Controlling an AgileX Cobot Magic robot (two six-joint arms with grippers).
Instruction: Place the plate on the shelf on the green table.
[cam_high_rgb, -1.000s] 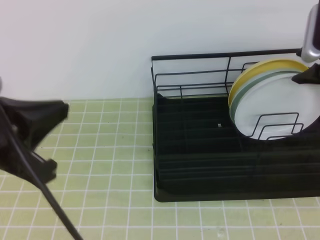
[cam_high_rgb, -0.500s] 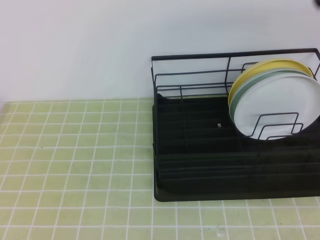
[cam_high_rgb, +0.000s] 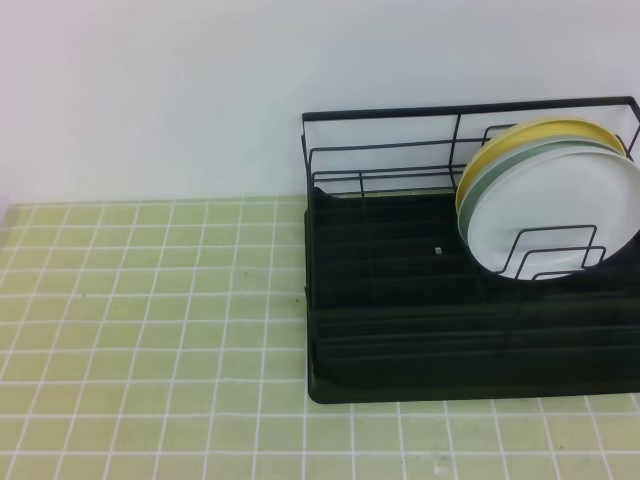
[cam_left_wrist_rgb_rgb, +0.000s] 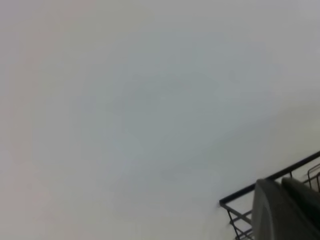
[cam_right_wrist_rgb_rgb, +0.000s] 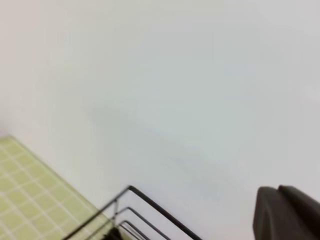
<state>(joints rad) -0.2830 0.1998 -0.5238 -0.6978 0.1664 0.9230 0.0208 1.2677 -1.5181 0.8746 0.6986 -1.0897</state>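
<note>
the shelf (cam_high_rgb: 470, 270) sits on the green tiled worktop (cam_high_rgb: 150, 330), and at its right end three plates stand on edge in the wire dividers: the white plate (cam_high_rgb: 555, 215) in front, a pale blue-green plate (cam_high_rgb: 500, 170) just behind it, a yellow plate (cam_high_rgb: 530, 132) at the back. the ribbed tray to their left holds nothing else. neither arm shows in the high view. the left claw (cam_left_wrist_rgb_rgb: 285, 212) is raised, fingers together, a corner of the shelf's rail just behind it. the right claw (cam_right_wrist_rgb_rgb: 286, 215) is pressed shut too, the rail's corner below and to its left.
</note>
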